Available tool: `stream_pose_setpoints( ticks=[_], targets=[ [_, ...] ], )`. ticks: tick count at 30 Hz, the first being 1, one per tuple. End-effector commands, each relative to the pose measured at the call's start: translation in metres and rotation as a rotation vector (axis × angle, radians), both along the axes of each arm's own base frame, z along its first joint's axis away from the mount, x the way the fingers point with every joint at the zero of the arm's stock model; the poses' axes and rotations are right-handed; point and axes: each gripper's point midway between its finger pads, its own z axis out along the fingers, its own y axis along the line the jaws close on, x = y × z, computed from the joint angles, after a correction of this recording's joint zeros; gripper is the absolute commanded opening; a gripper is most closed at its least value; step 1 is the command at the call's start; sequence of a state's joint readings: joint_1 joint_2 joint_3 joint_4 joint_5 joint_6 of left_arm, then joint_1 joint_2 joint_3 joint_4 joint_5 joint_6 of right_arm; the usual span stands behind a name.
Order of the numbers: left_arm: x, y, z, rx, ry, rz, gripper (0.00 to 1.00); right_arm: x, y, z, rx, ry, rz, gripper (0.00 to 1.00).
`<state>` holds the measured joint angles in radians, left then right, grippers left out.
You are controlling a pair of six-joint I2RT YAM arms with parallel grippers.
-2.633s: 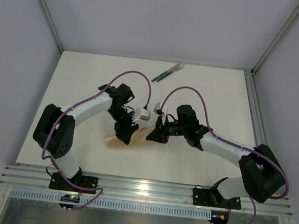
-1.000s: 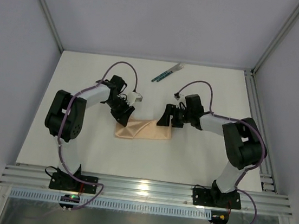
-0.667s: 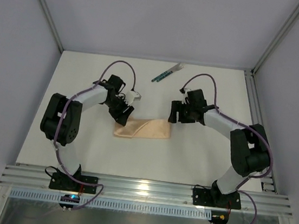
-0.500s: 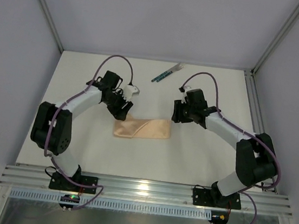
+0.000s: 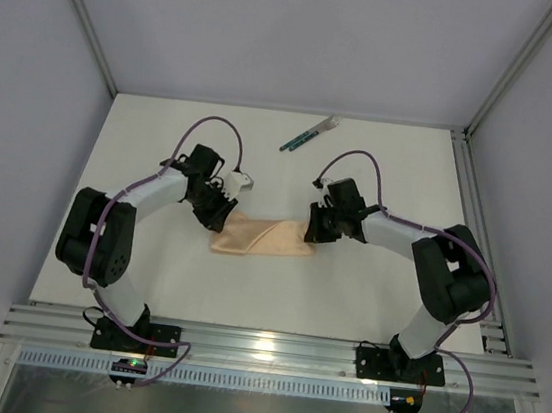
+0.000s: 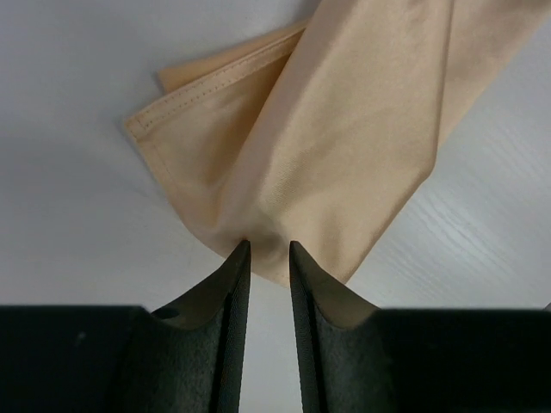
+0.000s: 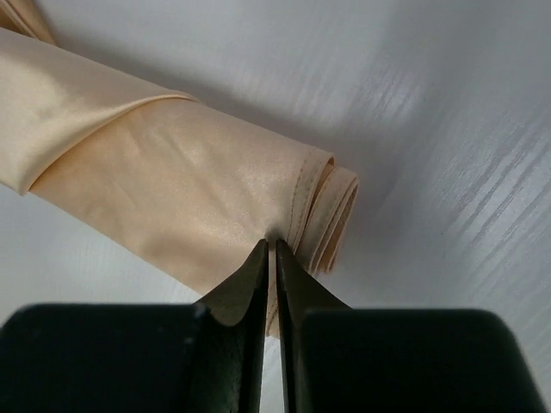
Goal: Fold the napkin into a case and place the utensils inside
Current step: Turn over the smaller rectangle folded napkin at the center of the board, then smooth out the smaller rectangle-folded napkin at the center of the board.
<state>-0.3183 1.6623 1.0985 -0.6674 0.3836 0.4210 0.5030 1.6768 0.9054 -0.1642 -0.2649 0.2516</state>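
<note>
While napkin (image 5: 262, 235) lies as a folded strip mid-bench (image 5: 164, 132), left claw (image 6: 268, 249) hovers part open at its left end and right claw (image 7: 272, 245) is nipped shut on the hemmed right edge. Cloth looks thin, limp, prob slick: grab hems/corners, not flat faces. Utensils (image 5: 310, 133) well apart, far side.

- Napkin (image 5: 262, 236): plain peach-tan cloth with a soft sheen, no pattern, hem stitched in the same colour.
- Utensils (image 5: 310, 135): dark green handles, pale silvery ends.
- Table (image 5: 367, 288): white, with faint wood-grain streaks.
- Left arm (image 5: 157, 190) and right arm (image 5: 399, 230): white links, black joints, purple cables.
- Left gripper (image 6: 263, 249) and right gripper (image 7: 271, 245): black.
</note>
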Motion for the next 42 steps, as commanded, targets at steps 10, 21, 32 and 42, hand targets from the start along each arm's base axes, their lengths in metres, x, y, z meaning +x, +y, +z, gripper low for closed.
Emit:
stream_pose_setpoints(
  ticks=[10, 21, 32, 42],
  targets=[
    [0.013, -0.010, 0.001, -0.054, -0.039, -0.004, 0.31, 0.020, 0.007, 0.010, 0.037, -0.031, 0.015, 0.09],
    [0.029, -0.015, 0.047, -0.165, -0.077, 0.007, 0.57, 0.024, 0.054, 0.108, 0.205, -0.441, 0.417, 0.59],
    [0.033, -0.017, 0.014, -0.156, -0.018, -0.053, 0.73, 0.049, 0.104, 0.065, 0.246, -0.288, 0.674, 0.71],
    [0.032, -0.001, -0.016, -0.061, 0.002, -0.037, 0.68, 0.051, 0.127, 0.013, 0.230, -0.110, 0.754, 0.72]
  ],
)
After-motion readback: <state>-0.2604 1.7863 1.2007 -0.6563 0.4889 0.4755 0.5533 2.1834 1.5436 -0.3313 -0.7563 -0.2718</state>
